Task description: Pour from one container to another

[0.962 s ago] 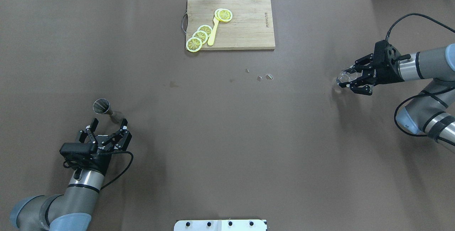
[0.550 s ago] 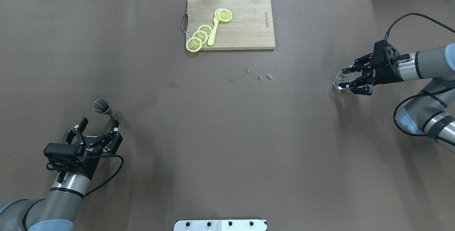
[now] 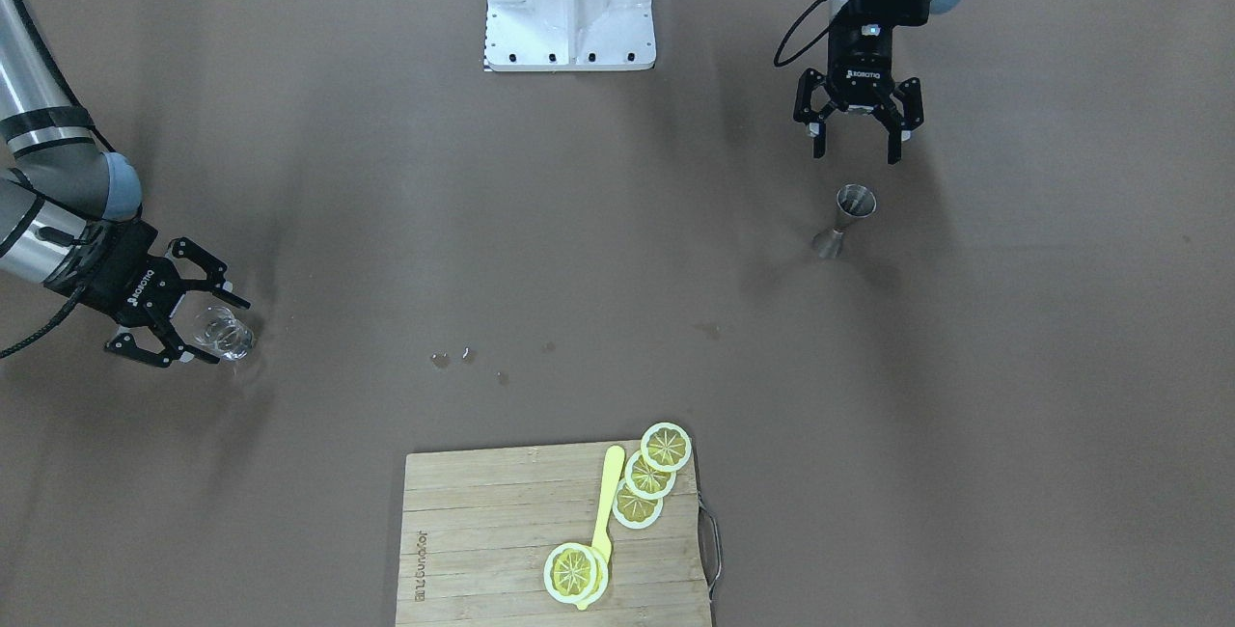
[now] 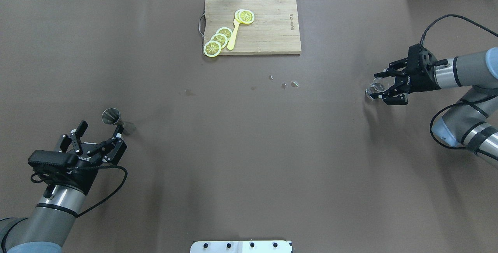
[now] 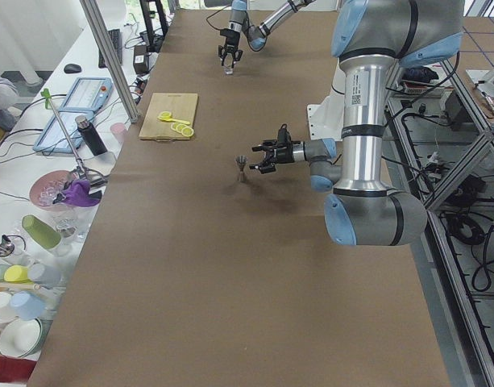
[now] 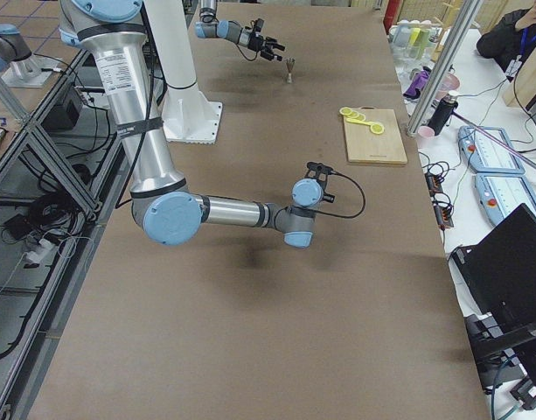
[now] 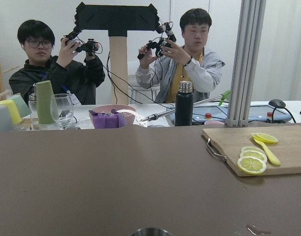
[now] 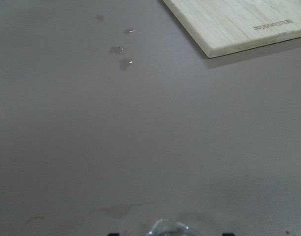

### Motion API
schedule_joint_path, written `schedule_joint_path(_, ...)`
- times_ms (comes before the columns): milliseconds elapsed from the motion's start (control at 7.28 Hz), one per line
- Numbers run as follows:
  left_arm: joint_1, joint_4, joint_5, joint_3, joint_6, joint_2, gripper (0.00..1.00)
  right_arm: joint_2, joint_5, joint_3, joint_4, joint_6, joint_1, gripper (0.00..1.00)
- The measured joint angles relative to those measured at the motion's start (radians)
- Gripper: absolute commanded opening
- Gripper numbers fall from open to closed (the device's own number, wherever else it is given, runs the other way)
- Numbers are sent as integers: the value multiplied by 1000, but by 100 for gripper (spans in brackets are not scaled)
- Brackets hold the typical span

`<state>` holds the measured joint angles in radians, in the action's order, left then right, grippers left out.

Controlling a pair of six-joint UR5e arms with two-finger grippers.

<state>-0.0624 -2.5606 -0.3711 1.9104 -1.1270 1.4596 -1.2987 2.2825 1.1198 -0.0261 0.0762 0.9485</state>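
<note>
The steel jigger (image 4: pixel 113 116) stands upright at the near left of the table, also seen in the front view (image 3: pixel 849 217); its rim (image 7: pixel 150 231) just shows at the bottom of the left wrist view. My left gripper (image 4: pixel 100 126) is open just short of it, not touching. The clear glass cup (image 4: pixel 375 87) sits on the table at the far right. My right gripper (image 4: pixel 374 86) is open, one finger on each side of the cup (image 3: pixel 224 333). The cup's lip (image 8: pixel 169 228) peeks in at the bottom of the right wrist view.
A wooden cutting board (image 4: pixel 268 31) with lemon slices (image 4: pixel 218 41) and a yellow spatula lies at the table's far middle. A few droplets (image 4: pixel 290 85) mark the brown cover. The robot's base plate (image 4: pixel 241 246) is at the near edge. Operators sit beyond the far edge.
My left gripper has risen, still open. The right gripper has stayed at the glass cup, and its fingers now stand a bit wider.
</note>
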Motion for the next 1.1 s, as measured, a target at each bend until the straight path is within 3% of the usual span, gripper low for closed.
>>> schedule_joint_path(275,-42,-9,-113,70,154,6,99,12,1,0,-1,1,0,99)
schedule_joint_path(687,-254,11,-385,81,318,117,99,44,3,0,-5,27,10,99)
schedule_joint_path(1100,-348,143,-477,80,364,233,99,106,4,0,-21,122,52,99)
